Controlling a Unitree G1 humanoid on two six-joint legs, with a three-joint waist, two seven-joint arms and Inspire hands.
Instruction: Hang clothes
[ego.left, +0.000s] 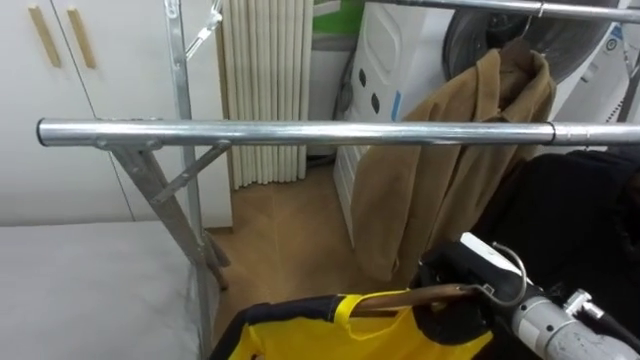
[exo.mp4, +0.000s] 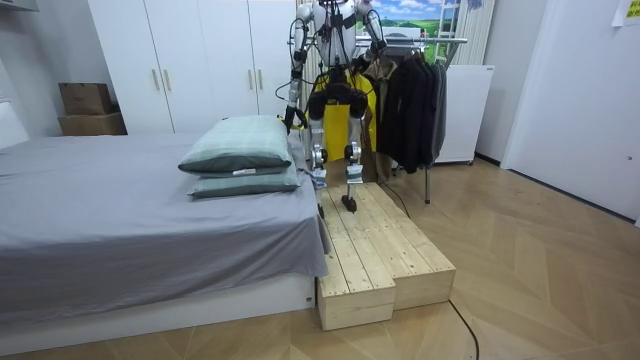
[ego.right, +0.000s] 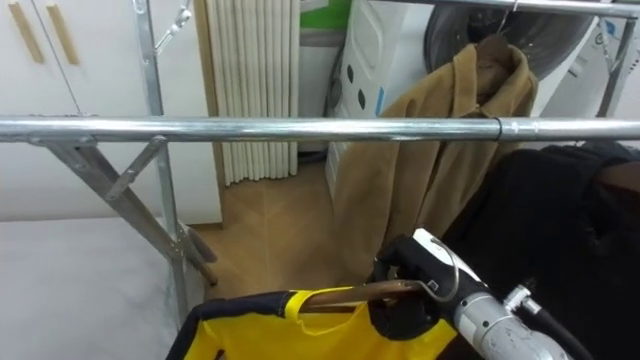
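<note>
right hand (ego.right: 405, 300) black, with a white plate on its back; silver cylindrical wrist at four o'clock of it, carrying a dark cable. room view: black hips, silver-grey legs.

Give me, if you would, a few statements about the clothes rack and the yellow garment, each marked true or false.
1. The yellow garment already hangs from the near metal rail. False: it sits on a wooden hanger gripped by the right hand, below the rail.
2. A tan coat hangs from a farther rail behind. True.
3. The near rail's left stretch is crowded with garments. False: that stretch is bare; dark clothes lie toward its right end.
4. The robot stands on a wooden platform beside the bed. True.
</note>
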